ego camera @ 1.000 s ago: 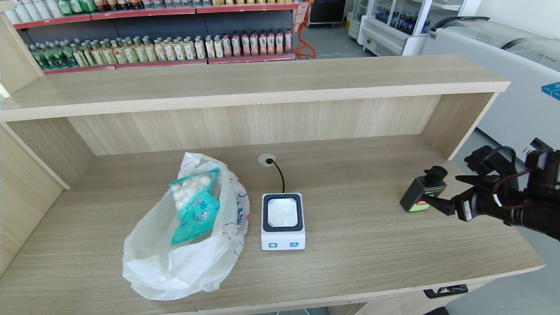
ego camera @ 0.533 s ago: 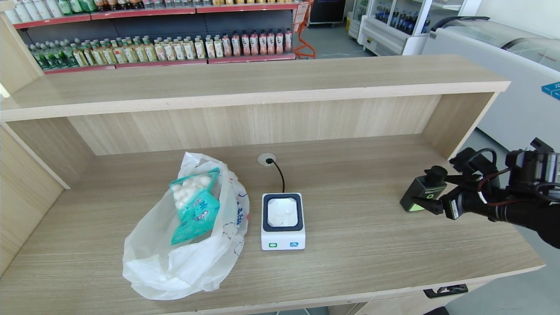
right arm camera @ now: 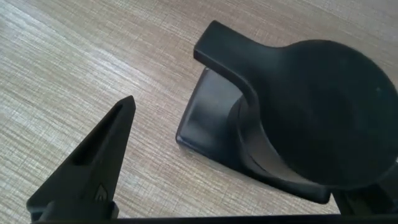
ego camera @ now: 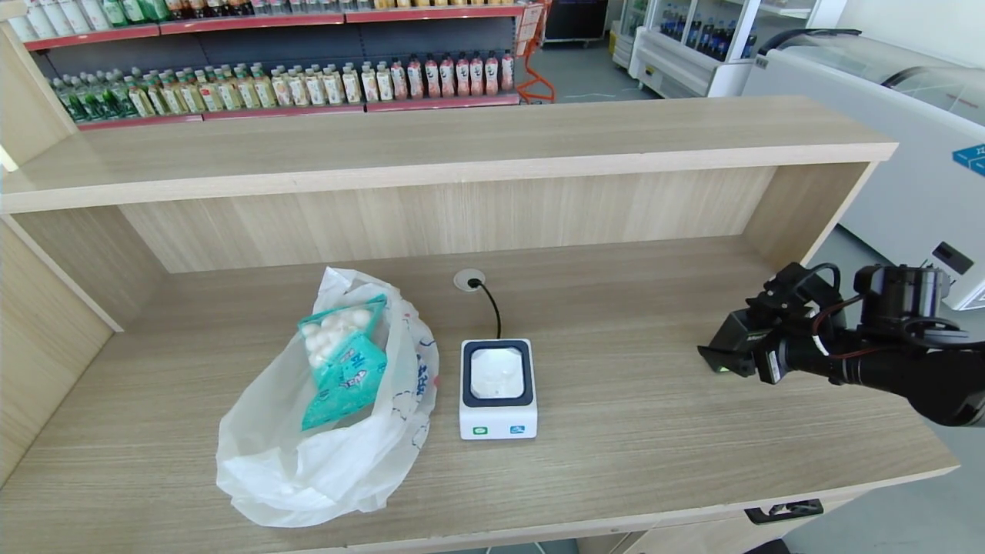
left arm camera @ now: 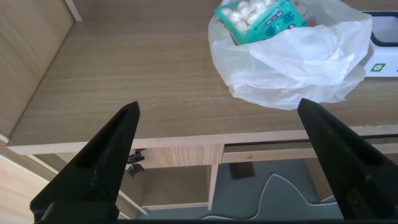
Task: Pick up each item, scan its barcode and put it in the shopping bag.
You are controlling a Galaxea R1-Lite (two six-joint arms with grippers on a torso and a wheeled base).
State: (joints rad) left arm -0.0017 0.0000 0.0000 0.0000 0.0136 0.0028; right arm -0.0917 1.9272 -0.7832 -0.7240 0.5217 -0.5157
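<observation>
One teal packet (ego camera: 342,362) is bagged in the shopping bag (ego camera: 323,454). The black-capped container (right arm camera: 298,118) is straddled, unscanned, by the right gripper's (ego camera: 729,346) open fingers. The left gripper's (left arm camera: 219,107) fingers are spread, empty.

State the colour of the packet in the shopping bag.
The packet is teal; head view.

The right arm (ego camera: 916,377) is built of black cylindrical links, with a grey-capped joint (ego camera: 900,286), a white label (ego camera: 772,365) at the wrist and thin red and black cables (ego camera: 825,315) looped above. The left end effector (left arm camera: 219,106) and right end effector (ego camera: 727,352) are fitted with matte black wedge-shaped fingers (right arm camera: 93,168); a small triangle is embossed near one base.
</observation>
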